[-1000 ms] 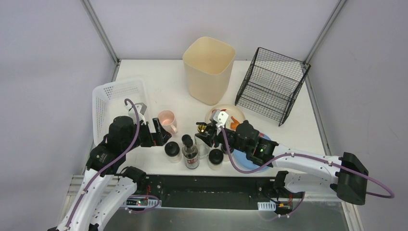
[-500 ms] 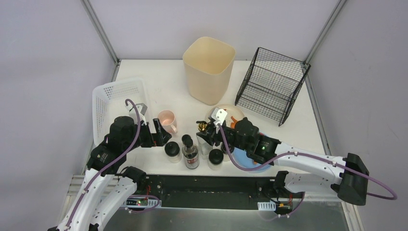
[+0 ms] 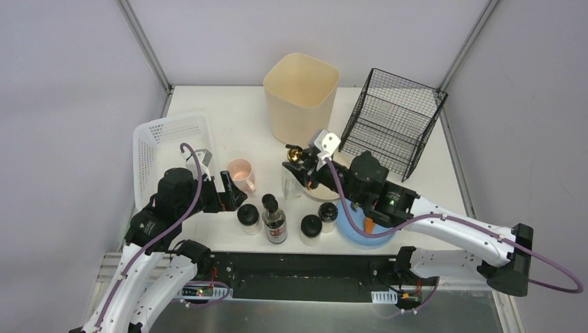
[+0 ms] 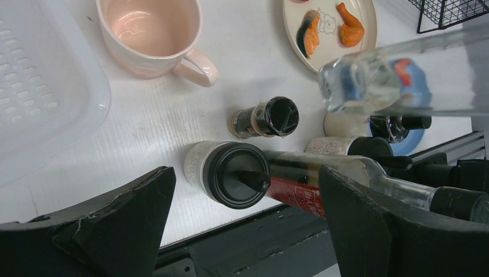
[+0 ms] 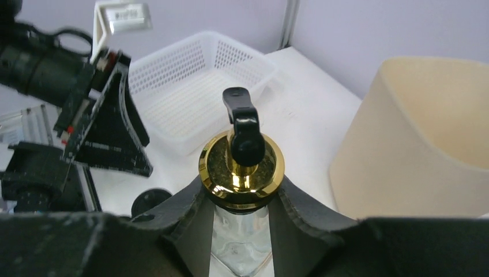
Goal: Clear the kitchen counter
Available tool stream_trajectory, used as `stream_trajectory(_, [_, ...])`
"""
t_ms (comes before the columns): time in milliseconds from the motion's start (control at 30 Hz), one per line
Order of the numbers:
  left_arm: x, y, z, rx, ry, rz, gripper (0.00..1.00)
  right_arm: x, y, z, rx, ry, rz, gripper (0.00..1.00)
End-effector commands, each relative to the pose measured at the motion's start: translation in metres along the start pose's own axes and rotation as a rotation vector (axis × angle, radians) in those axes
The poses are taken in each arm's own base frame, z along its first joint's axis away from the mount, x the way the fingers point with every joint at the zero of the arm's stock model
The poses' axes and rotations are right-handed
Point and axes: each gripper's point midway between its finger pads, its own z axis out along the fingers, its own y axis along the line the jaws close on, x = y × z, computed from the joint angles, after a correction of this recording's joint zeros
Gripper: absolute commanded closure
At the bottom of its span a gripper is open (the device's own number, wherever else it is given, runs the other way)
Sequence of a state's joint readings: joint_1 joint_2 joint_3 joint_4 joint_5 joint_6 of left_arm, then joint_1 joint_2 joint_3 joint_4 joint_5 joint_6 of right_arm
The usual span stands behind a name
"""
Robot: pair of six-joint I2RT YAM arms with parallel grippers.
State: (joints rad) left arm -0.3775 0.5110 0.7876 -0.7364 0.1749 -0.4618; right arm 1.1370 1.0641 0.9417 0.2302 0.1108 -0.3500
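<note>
Five black-capped containers stood clustered near the front edge of the kitchen counter, the broad white tabletop stretching from the arms' bases to the grey back walls. One of them, a slim sauce bottle, carried a red label with white lettering too small to read. A shaker jar of pale grains stood to its left, a second jar to its right, and a third jar just beyond that. The left gripper hovered over the shaker jar, its jaws spread wide above the lid. Just behind it sat a pink mug, its handle toward the front. The right gripper pinched a clear bottle just under its gold collar, one finger on each side of the neck, the black pump head upright above. The bottle's base was clear of the counter. In the left wrist view a cream plate bore a small printed bear and two orange food pieces. A blue plate lay at the front right, partly under the right arm. A white perforated basket sat at the left edge, a cream bin at the back centre, and a black wire rack at the back right. A white bracket on the left arm carried a line of print, too blurred to read
</note>
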Motion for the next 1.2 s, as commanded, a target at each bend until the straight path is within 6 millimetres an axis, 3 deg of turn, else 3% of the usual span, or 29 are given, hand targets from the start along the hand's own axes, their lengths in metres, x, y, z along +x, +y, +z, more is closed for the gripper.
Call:
stream_trajectory(0, [-0.007, -0.005, 0.001, 0.024, -0.03, -0.008, 0.0, -0.109, -0.031, -0.007, 0.137, -0.23, -0.044, 1.0])
stream_trajectory(200, [-0.006, -0.006, 0.0, 0.031, -0.027, -0.008, 0.0, -0.142, -0.076, -0.012, 0.295, -0.22, -0.069, 1.0])
stream_trajectory(633, [-0.004, -0.008, 0.001, 0.045, -0.017, -0.011, 0.0, -0.193, -0.209, -0.042, 0.654, -0.247, -0.099, 1.0])
stream_trajectory(900, [-0.003, -0.009, 0.002, 0.051, -0.006, -0.01, 0.0, -0.209, -0.266, -0.058, 0.815, -0.258, -0.131, 1.0])
stream_trajectory(1167, [-0.002, -0.011, 0.001, 0.059, -0.006, -0.01, 0.0, -0.215, -0.316, -0.06, 0.923, -0.267, -0.14, 1.0])
